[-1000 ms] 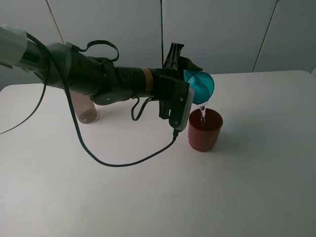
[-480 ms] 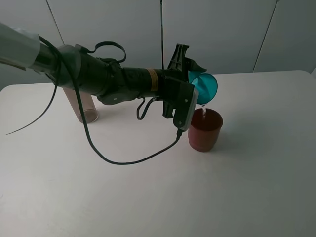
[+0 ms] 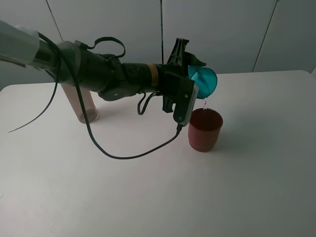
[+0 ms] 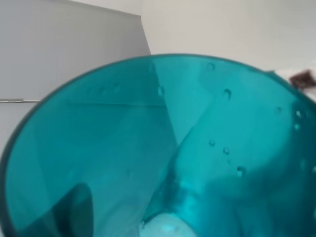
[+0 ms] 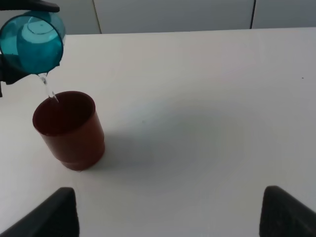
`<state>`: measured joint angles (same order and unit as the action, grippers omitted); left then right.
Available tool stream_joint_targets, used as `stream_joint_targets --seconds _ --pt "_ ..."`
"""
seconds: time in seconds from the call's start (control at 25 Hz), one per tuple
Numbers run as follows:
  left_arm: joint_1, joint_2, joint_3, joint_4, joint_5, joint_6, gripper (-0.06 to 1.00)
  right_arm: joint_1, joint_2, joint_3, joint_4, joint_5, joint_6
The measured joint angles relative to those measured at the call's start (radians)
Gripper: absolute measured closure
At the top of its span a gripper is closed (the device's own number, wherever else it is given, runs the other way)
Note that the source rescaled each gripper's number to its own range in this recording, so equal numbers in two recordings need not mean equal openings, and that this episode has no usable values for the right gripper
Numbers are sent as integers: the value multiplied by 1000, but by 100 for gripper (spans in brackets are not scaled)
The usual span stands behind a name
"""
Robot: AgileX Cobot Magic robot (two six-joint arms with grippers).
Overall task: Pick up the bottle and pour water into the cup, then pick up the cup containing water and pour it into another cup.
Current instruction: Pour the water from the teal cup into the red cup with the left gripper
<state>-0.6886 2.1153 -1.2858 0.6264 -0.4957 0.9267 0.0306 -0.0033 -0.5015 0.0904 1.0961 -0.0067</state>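
- We take the red-brown cup (image 3: pixel 205 129) as our landmark; it stands upright on the white table (image 3: pixel 256 187).
- Our left gripper (image 3: pixel 193 81) is pinching the teal tumbler (image 3: pixel 202 83), tipped over with its mouth facing outward and a little down.
- The relation that matters: the tumbler's lower lip hangs directly above the red-brown cup's open mouth, toward the rim on our left arm's side, apart from it and not touching.
- A thin trickle of water (image 5: pixel 48 90) falls from that lip inside the red-brown cup's rim, so the aim looks true.
- The tumbler's long axis lies close to level, pointing away from our left wrist and out over the red-brown cup.
- In the left wrist view the teal tumbler (image 4: pixel 163 148) fills the frame; droplets cling to its wall and water still lies along it, so we judge it not yet drained.
- The tinted bottle (image 3: pixel 81 106) stands upright well away from the red-brown cup, on the far side of our left arm.
- Our right gripper (image 5: pixel 165 212) is spread wide and holds nothing; it sits back from the red-brown cup (image 5: pixel 69 129), well apart.
- We judge the left arm alone should finish: hold the lip over the red-brown cup until dripping ends.
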Motion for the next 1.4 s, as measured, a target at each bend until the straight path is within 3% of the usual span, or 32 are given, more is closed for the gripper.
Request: stream_joint_targets --seconds 1.4 --pt "0 0 -4 4 18 306 70 0 0 0 0 0 7"
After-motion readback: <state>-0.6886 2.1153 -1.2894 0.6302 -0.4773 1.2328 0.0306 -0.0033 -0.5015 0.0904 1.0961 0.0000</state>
